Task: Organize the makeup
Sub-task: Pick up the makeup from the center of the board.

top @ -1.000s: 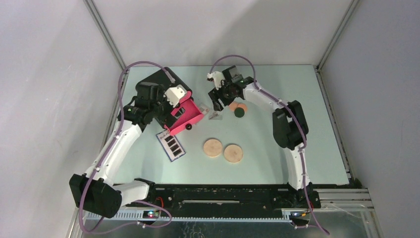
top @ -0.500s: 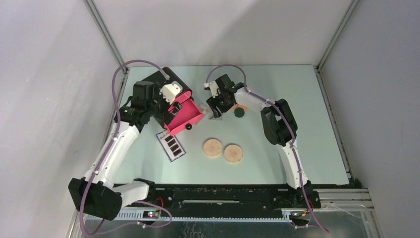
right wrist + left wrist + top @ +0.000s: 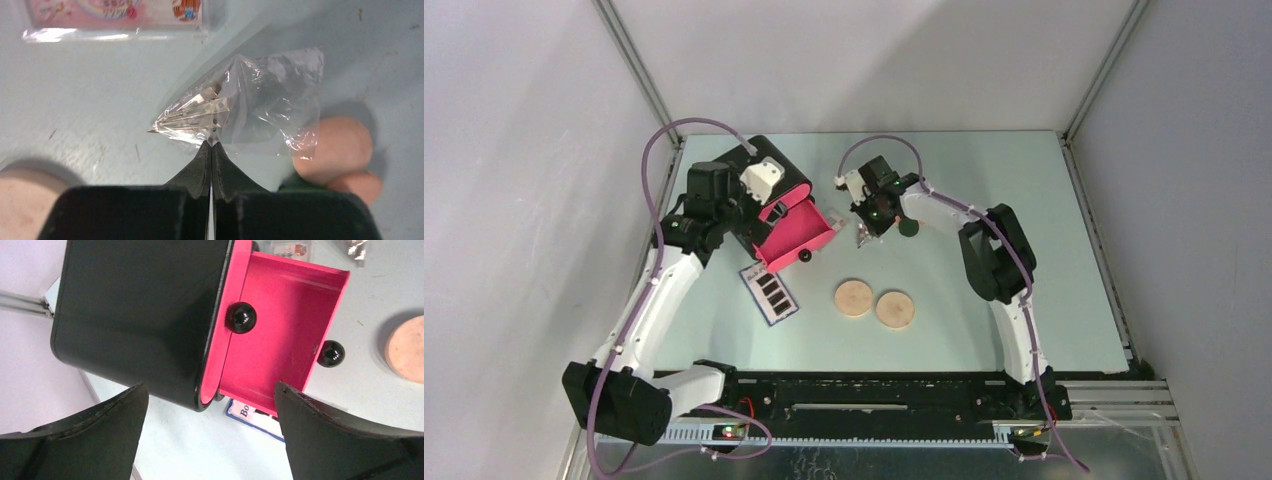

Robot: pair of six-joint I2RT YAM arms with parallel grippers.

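Lying nearest the arm bases, two tan round discs (image 3: 854,298) are seen side by side on the pale table (image 3: 1024,300), to the right of the black box (image 3: 140,315) and well on the near side of it. A flat palette (image 3: 770,292) with dark pans is found just on the near side of the box, its edge partly tucked under the pink drawer (image 3: 285,325), which is pulled out from the box towards the right. The left gripper (image 3: 210,390) is held above the box's near corner and the open drawer, its fingers spread wide and holding nothing. Right of the drawer's open end, the clear packet (image 3: 260,100) is pinched at its near edge by the right gripper (image 3: 211,145), whose fingertips are pressed together on the crinkled film. A pink-printed card (image 3: 115,12) is seen just beside the packet, between it and the drawer. A peach round (image 3: 332,150) and a dark-green round (image 3: 908,227) are found just beyond the packet, farther from the box.
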